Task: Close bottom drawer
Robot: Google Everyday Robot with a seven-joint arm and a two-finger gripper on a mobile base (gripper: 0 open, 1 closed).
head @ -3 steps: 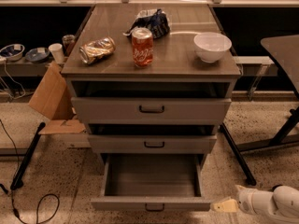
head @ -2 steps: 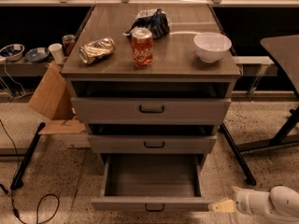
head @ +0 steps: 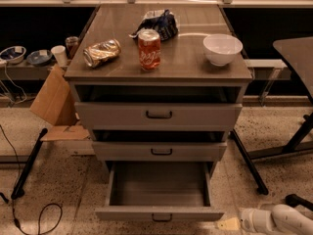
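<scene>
Camera view: bottom drawer [head: 159,192] hanging wide open, gripper [head: 229,224] down by its near right corner.
Drawer's the lowest one in the grey cabinet [head: 195,68] (plain grey box inside). The gripper sits low, just right of the drawer front, apart from it; can't tell if it's spread or closed.

Grey flat-fronted bottom drawer [head: 159,213]: plain grey interior, dark bar handle. White gripper [head: 228,224] with pale yellow tip, at lower right near the drawer front. Red cylindrical soda can [head: 149,49]. Gold crushed can [head: 101,53]. White round bowl [head: 222,48]. Dark blue crumpled bag [head: 159,23]. Beige floor [head: 68,180], dark-speckled.
</scene>
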